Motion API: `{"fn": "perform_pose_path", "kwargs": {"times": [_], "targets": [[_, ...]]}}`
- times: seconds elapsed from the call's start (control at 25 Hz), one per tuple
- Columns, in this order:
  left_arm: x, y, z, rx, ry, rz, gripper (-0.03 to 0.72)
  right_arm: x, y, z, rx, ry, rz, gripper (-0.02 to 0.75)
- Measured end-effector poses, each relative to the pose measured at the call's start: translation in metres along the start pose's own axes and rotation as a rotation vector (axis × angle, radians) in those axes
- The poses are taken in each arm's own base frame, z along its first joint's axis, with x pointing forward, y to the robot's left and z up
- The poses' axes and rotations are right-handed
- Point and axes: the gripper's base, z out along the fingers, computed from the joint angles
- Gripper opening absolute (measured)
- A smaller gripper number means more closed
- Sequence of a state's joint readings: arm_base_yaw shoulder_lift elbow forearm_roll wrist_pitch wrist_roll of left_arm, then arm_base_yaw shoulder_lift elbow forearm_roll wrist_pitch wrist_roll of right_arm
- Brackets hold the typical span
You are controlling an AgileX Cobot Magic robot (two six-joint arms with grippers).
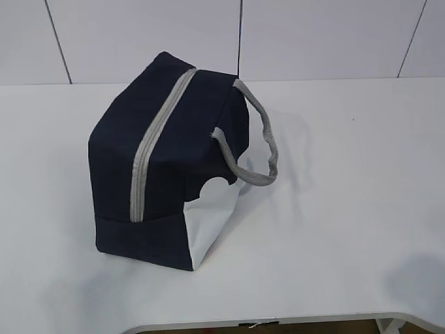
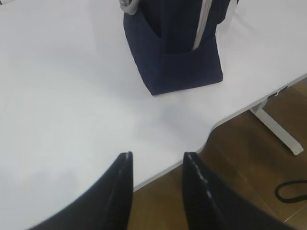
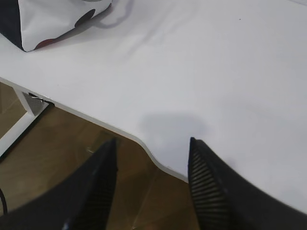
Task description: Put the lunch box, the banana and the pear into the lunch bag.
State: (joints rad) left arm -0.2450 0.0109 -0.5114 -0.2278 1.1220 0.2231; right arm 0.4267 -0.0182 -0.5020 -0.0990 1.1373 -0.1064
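Observation:
The navy lunch bag (image 1: 167, 160) stands on the white table (image 1: 334, 209) left of centre, its grey zipper strip (image 1: 156, 142) shut along the top and a grey handle (image 1: 257, 139) hanging on the right side. It also shows at the top of the left wrist view (image 2: 175, 48) and at the top left corner of the right wrist view (image 3: 48, 19). The lunch box, banana and pear are out of view. My left gripper (image 2: 157, 155) is open and empty over the table's front edge. My right gripper (image 3: 152, 141) is open and empty over the front edge, right of the bag.
The table's front edge curves inward (image 3: 153, 160), with brown floor (image 2: 240, 163) below. A white table leg (image 2: 278, 127) and a black cable (image 2: 290, 191) lie on the floor. A white panelled wall (image 1: 243, 35) stands behind the table.

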Motion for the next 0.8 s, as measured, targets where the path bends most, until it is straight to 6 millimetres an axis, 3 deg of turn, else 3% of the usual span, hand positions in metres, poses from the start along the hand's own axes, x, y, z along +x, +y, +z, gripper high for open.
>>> {"fn": "perform_pose_path", "kwargs": {"times": [0.44,0.8], "targets": [[0.0003,0.0029,0.0003,-0.055,0.006,0.000,0.242,0.0000,0.0001,-0.0001,0.008,0.002,0.004,0.408],[-0.0019,0.0005,0.0034,-0.185,0.002,-0.097,0.242,-0.0002,0.0059,-0.0014,0.228,0.042,0.191,0.408]]}}
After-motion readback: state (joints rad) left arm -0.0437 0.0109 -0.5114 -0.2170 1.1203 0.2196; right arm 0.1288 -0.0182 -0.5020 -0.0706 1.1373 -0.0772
